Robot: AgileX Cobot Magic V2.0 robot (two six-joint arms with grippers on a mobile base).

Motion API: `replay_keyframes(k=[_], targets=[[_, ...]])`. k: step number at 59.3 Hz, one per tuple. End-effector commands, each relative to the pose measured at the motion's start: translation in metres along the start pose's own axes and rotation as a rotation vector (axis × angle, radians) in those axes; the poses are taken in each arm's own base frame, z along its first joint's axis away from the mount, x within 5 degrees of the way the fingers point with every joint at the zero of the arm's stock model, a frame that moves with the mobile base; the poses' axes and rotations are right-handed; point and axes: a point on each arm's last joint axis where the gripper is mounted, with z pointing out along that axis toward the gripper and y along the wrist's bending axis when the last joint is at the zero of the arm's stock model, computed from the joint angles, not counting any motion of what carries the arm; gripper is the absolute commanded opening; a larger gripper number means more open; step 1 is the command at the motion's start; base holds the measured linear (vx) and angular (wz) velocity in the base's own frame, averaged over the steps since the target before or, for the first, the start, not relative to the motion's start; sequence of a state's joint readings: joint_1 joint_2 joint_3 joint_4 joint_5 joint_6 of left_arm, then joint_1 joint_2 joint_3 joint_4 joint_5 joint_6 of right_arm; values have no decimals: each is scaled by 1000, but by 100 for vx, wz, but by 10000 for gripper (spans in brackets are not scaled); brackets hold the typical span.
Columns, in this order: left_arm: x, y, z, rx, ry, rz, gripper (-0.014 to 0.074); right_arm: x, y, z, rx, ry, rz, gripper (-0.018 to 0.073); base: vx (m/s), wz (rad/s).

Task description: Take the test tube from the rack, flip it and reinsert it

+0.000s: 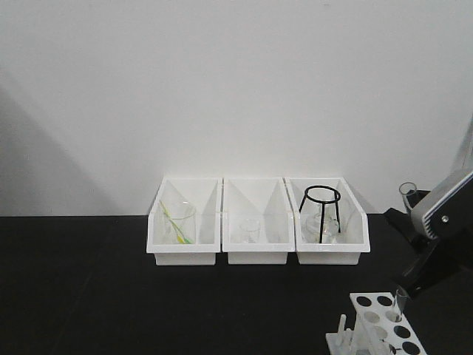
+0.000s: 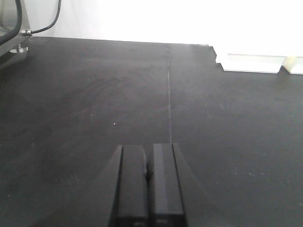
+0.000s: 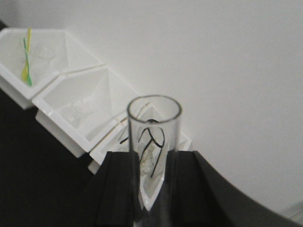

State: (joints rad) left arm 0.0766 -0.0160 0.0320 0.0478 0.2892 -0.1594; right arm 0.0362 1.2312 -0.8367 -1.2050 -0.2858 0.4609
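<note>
My right gripper [image 3: 154, 161] is shut on the test tube [image 3: 154, 118], a clear glass tube standing between the fingers with its open rim pointing up. In the front view the same tube [image 1: 407, 191] pokes up from the right gripper [image 1: 415, 203] at the right edge, held high above the white rack [image 1: 373, 319]. The rack sits at the bottom right, with round holes in its top plate. A second clear tube [image 1: 400, 302] stands in one rack hole. My left gripper [image 2: 148, 163] is shut with nothing in it, low over the black table [image 2: 94, 104].
Three white storage bins [image 1: 258, 222] stand in a row against the back wall. The left one holds a beaker with a green-yellow stick [image 1: 177, 222], the middle a small beaker, the right a black wire stand [image 1: 321, 211]. A cable and metal base [image 2: 19, 33] sit far left.
</note>
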Motion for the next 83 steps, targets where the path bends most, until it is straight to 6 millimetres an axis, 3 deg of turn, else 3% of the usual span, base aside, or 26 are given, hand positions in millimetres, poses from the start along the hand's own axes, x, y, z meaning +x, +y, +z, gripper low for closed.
replay_keyframes(k=[1,19,30,40,59,66,76,83], targets=[[-8,-2,-1,23,-96,-3,-6,-17,-12,-8,13,-37,-191,127,0,0],[-8,-2,-1,23,-96,-3,-6,-9,-15,-8,4,84,-547,127,0,0],[-8,-2,-1,23,-96,-3,-6,-7,-17,-8,12,117,-629,127,0,0],[-8,-2,-1,23,-96,-3,-6,-7,-17,-8,24,111,-520,127,0,0],[-8,-2,-1,23,-96,-3,-6,-7,-18,-8,26,110,-500,127,0,0],[-8,-2,-1,23,-96,-3,-6,-8,-18,-8,43,98,-339,127,0,0],[-8,-2,-1,23,-96,-3,-6,-9,-18,-8,42,85,-249,127,0,0],[-8,-2,-1,23,-96,-3,-6,-11,-20,-8,70,65,-62,127,0,0]])
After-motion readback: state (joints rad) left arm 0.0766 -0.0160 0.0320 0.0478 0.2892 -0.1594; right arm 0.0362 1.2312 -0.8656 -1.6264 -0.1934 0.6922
